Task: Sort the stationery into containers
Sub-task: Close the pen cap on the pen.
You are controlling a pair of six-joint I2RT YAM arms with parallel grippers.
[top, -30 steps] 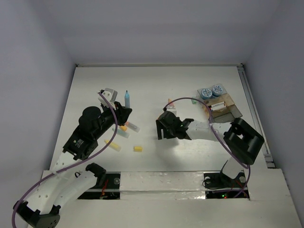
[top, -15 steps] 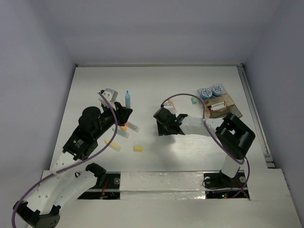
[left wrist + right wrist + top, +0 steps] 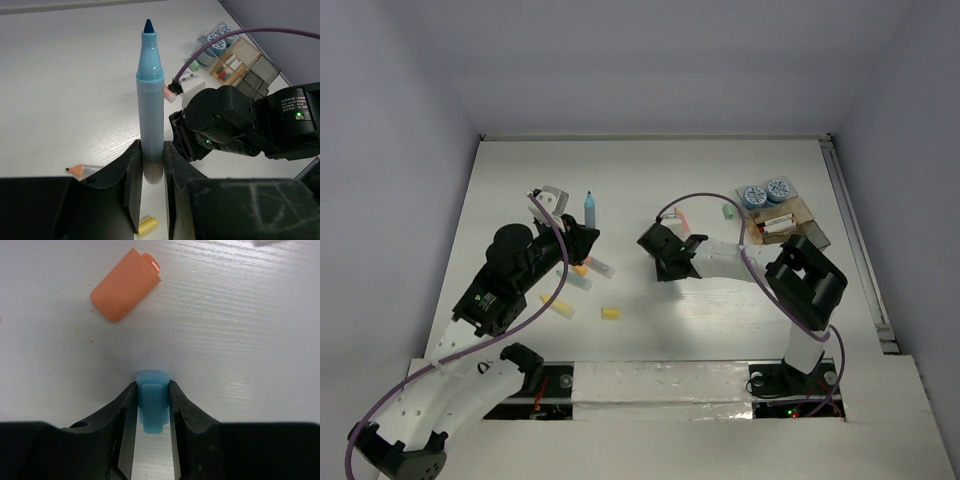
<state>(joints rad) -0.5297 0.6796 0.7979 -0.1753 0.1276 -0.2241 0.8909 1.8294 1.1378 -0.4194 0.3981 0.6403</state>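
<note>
- Far left: your left gripper (image 3: 150,167) is clamped narrow on the lower barrel of a light blue marker (image 3: 150,100). The dark tip points away from the wrist, out over the white table (image 3: 650,170).
- Below that arm, stationery lies loose on the table: uncapped markers, an orange piece (image 3: 580,270), a long yellow stick (image 3: 558,306) and a short yellow piece (image 3: 610,314). All lie apart from either gripper.
- Centre: your right gripper (image 3: 151,387) is down at the table, its fingers (image 3: 127,405) drawn in against both sides of a short blue stick (image 3: 151,412). The stick rests on the table surface, standing between the two pads.
- Just beyond those fingers an orange cap (image 3: 125,284) lies on its side, clear of the blue stick.
- Right of centre: a pink stick (image 3: 680,215) and a small green piece (image 3: 728,211) lie on the table between the right gripper and the tray.
- Far right: the clear divided tray (image 3: 810,228) sits near the table's right edge, well apart from both grippers. Small white and red items show in its compartments. Two blue-and-white rolls (image 3: 753,195) sit side by side at its far left end.
</note>
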